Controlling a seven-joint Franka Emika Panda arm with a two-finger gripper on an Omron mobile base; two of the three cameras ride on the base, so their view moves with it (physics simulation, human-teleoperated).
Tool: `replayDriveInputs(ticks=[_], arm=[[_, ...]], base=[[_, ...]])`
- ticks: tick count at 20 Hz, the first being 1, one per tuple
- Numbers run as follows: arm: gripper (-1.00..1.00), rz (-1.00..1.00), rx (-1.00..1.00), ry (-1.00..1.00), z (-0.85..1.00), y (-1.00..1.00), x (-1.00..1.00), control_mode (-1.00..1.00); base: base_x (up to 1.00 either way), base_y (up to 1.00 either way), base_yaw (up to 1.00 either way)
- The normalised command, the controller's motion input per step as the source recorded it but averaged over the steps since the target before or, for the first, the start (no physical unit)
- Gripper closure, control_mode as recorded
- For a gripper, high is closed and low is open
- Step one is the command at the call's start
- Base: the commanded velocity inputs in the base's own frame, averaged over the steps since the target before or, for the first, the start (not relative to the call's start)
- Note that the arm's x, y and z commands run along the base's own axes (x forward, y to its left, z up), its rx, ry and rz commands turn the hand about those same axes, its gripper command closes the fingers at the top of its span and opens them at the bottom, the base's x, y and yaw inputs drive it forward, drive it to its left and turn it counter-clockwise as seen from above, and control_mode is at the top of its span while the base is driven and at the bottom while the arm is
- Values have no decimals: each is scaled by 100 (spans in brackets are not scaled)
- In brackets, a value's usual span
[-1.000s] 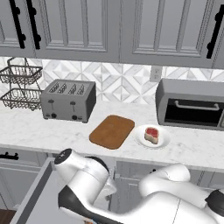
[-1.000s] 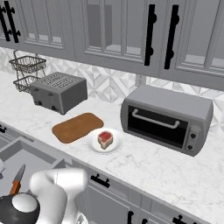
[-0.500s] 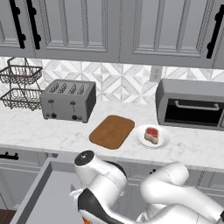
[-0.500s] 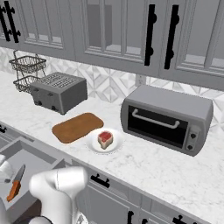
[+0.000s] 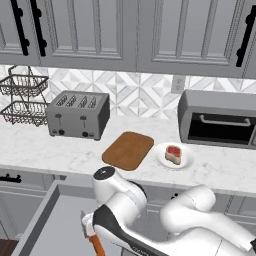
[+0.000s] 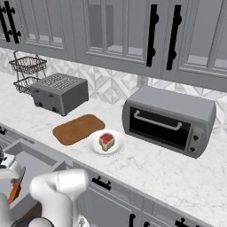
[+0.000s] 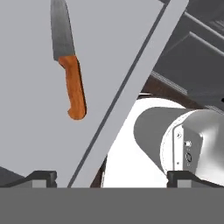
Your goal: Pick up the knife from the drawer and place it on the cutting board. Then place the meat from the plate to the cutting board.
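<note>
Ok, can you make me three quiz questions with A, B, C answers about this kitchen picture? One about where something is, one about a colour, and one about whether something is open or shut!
1. Where is the knife?
A. on the cutting board
B. in the open drawer
C. on the plate

2. What colour is the knife's handle?
A. orange-brown
B. blue
C. white

3. How is the gripper?
A. shut on the knife
B. shut on the meat
C. open, holding nothing

Answers:
1 B, it lies flat on the drawer's grey floor.
2 A, the hand view shows an orange-brown handle under a grey blade.
3 C, its fingertips stand wide apart, away from the knife.
</note>
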Motion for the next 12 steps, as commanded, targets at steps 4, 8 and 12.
replayDriveInputs(ticks=[4,8,12], arm=[[-100,20,0,5,-15,32,2,-100],[-100,17,0,2,-19,17,2,-100],[-100,8,1,1,-22,0,12,-100]], base=[[0,0,0],[0,0,0],[0,0,0]])
